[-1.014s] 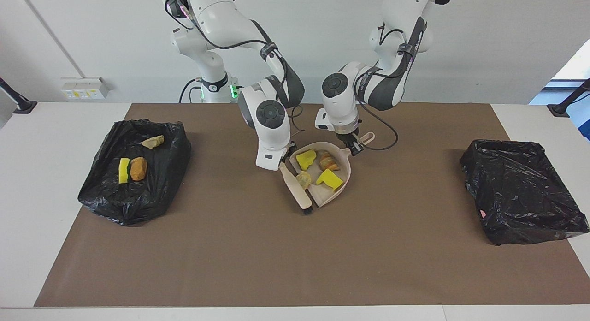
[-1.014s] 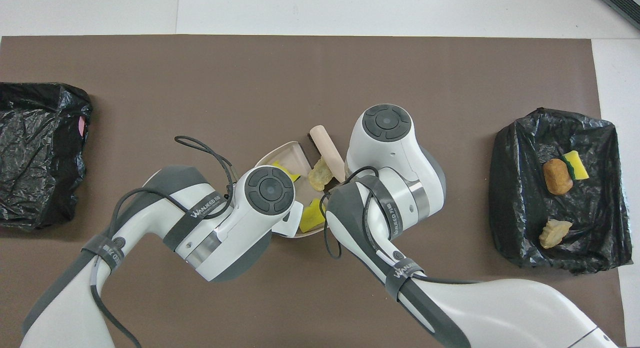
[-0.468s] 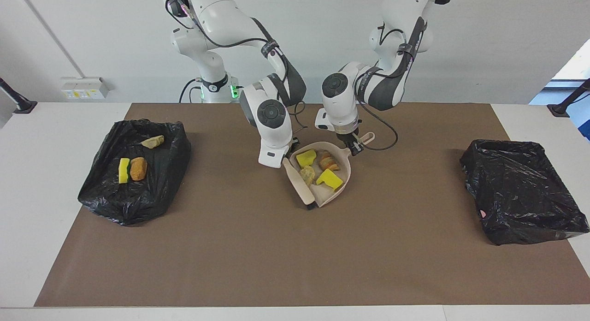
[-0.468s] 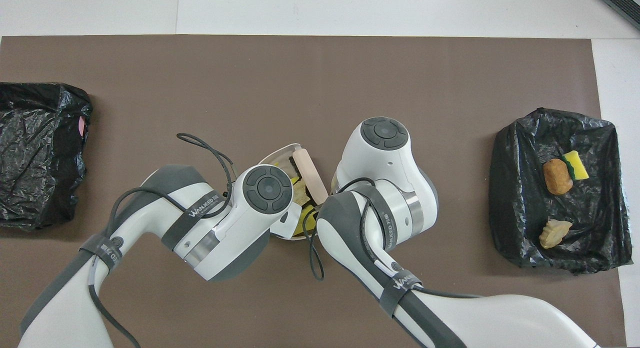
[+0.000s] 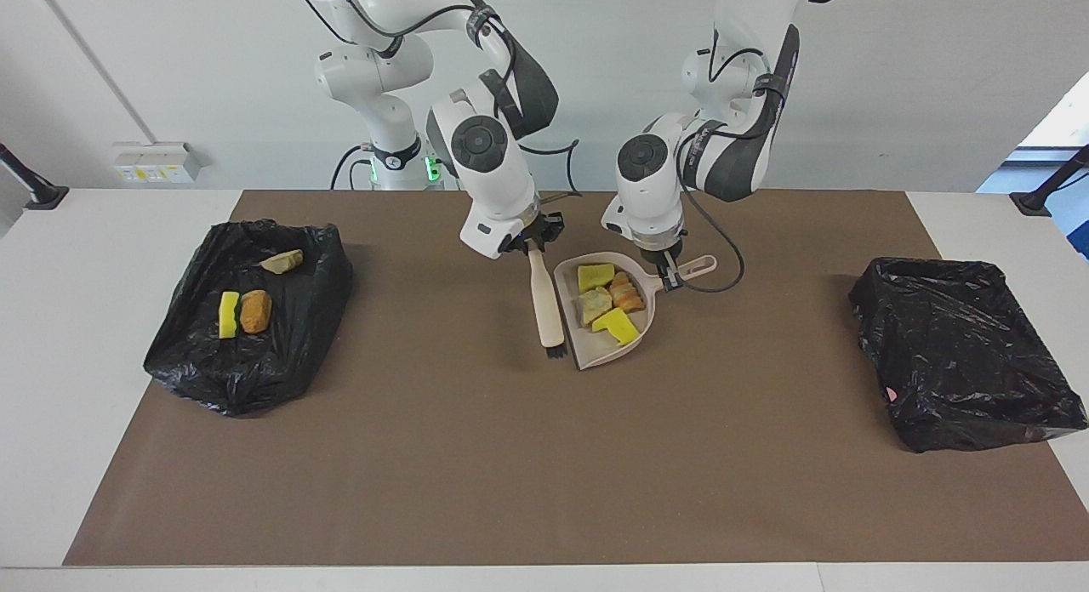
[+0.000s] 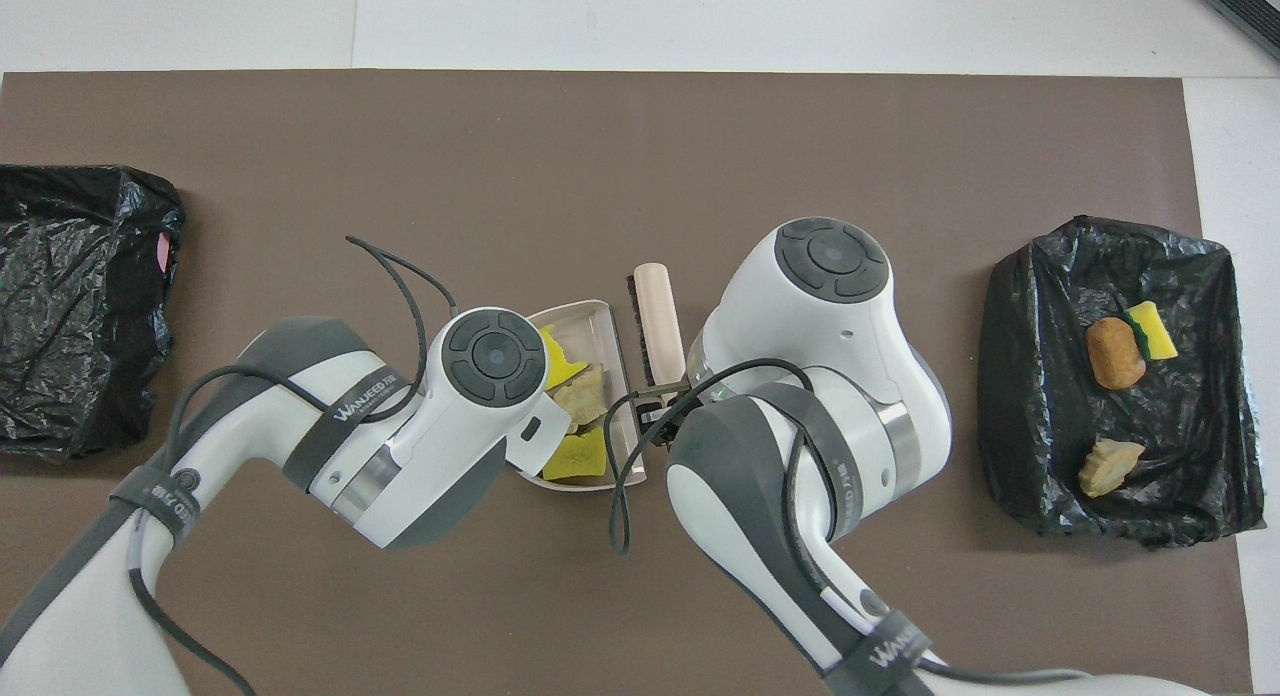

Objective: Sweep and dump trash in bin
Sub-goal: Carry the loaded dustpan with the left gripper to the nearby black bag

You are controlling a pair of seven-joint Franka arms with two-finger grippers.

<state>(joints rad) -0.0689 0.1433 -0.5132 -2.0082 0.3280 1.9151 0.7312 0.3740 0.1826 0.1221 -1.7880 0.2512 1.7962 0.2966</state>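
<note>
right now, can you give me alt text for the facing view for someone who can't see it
Two robot arms at mid-table: the left pincer holds a beige dustpan carrying four trash pieces, and the right pincer holds a brush beside it. A black-lined bin at the right arm's end holds three pieces; another bin sits at the left arm's end.

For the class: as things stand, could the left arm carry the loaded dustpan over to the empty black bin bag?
Probably yes. The left gripper is shut on the dustpan handle, and bare mat lies between it and the empty bag at its own end. The brush hangs on the side away from that bag.
</note>
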